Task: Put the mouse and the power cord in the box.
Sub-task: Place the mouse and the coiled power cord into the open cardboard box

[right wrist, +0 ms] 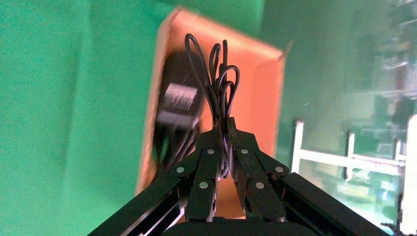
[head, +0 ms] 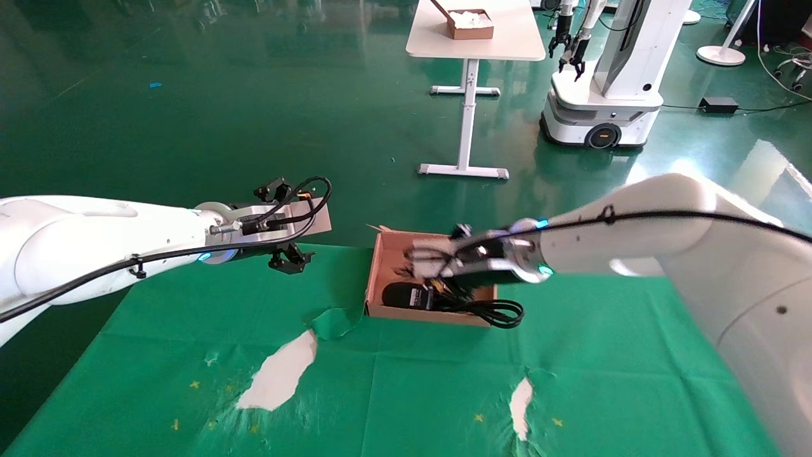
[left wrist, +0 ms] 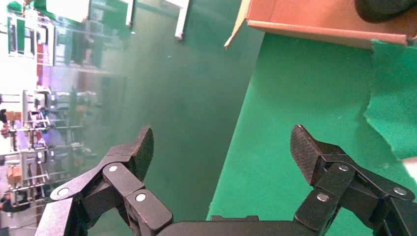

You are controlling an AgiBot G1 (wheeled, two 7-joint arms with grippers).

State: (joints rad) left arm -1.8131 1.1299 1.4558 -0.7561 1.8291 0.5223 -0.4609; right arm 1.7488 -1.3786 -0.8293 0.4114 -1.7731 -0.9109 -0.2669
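The reddish-brown box (head: 380, 279) stands on the green cloth near the table's far edge. In it lie the chunky black mouse with a white label (head: 406, 296) and the power cord, and the cord's thick loops hang over the front right corner. My right gripper (head: 422, 261) hovers over the box, shut on a bunch of the mouse's thin black cable loops (right wrist: 221, 73). The mouse body is in view. The box (right wrist: 260, 98) and the labelled black mouse (right wrist: 178, 105) show below these fingers. My left gripper (head: 290, 259) is open and holds nothing (left wrist: 222, 140), left of the box at the table's far edge.
The green cloth (head: 412, 381) has white torn patches (head: 279, 371) (head: 520, 397) and a raised fold (head: 333, 320) at the box's front left corner. Beyond on the floor stand a white table (head: 476, 44) with a small brown box (head: 469, 25) and another robot (head: 602, 82).
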